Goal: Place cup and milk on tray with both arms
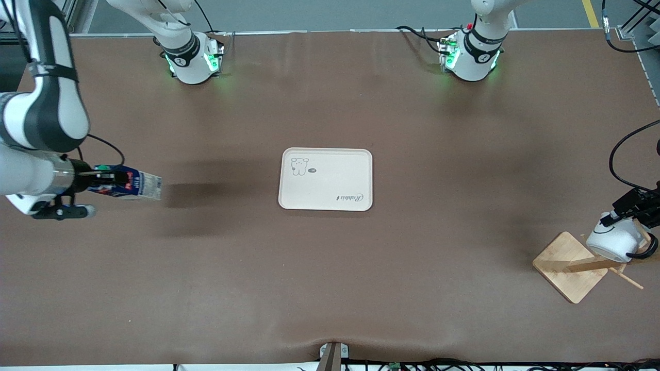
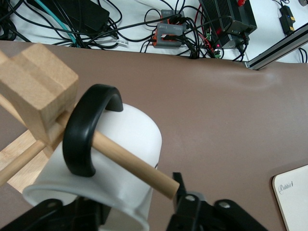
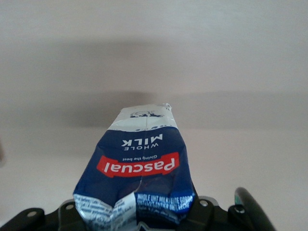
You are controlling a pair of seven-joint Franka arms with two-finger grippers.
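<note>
**Gripping a Dented Carton, Reaching for a Hung Cup**

Holding the milk (image 1: 126, 184) roughly upright, the right gripper (image 1: 105, 180) hangs over bare table toward the right arm's end, clamped near the carton's green-capped top. The right wrist view shows the blue card creased and buckled between the jaws: a light, soft pack that crushes easily, probably best held gently across its flat faces and kept upright until release.

At centre lies the tray (image 1: 326, 201), carrying neither item, well apart from both grippers.

At the left arm's end, the cup (image 1: 613, 240) hangs by its black handle on a peg (image 2: 132, 164) of the bamboo rack (image 1: 567, 268). The left gripper (image 1: 635, 205) is at the cup, its fingers (image 2: 190, 207) set either side of the rim, partly spread; whether they have bitten yet cannot be told. The cup looks hard, smooth and breakable, likely slippery under the pads. A pinch across the rim wall seems the sound hold, and the handle must slide off along the peg before any lift.
</note>
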